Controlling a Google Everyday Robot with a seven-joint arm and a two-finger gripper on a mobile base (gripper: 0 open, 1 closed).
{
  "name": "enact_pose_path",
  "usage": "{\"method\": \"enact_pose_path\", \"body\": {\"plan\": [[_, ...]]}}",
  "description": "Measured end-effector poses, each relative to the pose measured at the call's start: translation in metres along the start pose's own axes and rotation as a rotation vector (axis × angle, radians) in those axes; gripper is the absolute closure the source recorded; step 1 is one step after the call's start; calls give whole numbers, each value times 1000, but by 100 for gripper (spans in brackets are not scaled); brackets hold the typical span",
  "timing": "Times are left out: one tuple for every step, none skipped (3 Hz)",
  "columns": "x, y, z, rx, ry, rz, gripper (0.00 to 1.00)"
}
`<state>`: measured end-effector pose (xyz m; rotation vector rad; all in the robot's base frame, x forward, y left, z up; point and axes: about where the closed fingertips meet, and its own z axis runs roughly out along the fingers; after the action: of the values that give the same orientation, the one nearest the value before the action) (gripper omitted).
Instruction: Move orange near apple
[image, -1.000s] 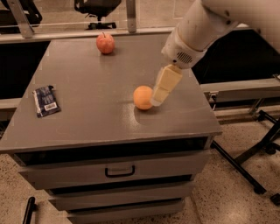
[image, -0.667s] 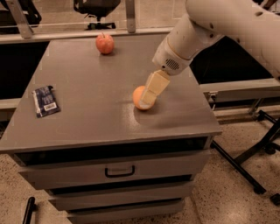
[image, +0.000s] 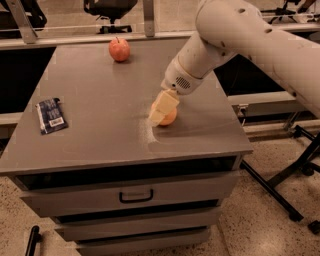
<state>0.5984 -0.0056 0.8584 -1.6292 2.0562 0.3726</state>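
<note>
The orange (image: 170, 119) lies on the grey cabinet top (image: 100, 95), right of centre and towards the front. My gripper (image: 159, 114), cream-coloured at the end of the white arm, reaches down from the upper right. It sits right at the orange and covers its left and upper part. The red apple (image: 119, 49) with a short stem stands at the far edge of the top, well behind and to the left of the orange.
A dark blue packet (image: 50, 115) lies near the left edge of the top. The cabinet has drawers with a dark handle (image: 136, 196) below. Black stand legs (image: 285, 185) are on the floor at right. A chair base (image: 110, 7) stands behind.
The gripper has moved left and down from beside the orange's right side onto it. The orange and the apple have stayed in place.
</note>
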Motion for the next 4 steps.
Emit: {"method": "enact_pose_path", "body": {"plan": [[-2, 4, 0, 30, 53, -54, 51], [-1, 5, -3, 40, 71, -77, 75], [-2, 6, -2, 38, 72, -79, 97], [-2, 7, -2, 38, 72, -80, 100]]}}
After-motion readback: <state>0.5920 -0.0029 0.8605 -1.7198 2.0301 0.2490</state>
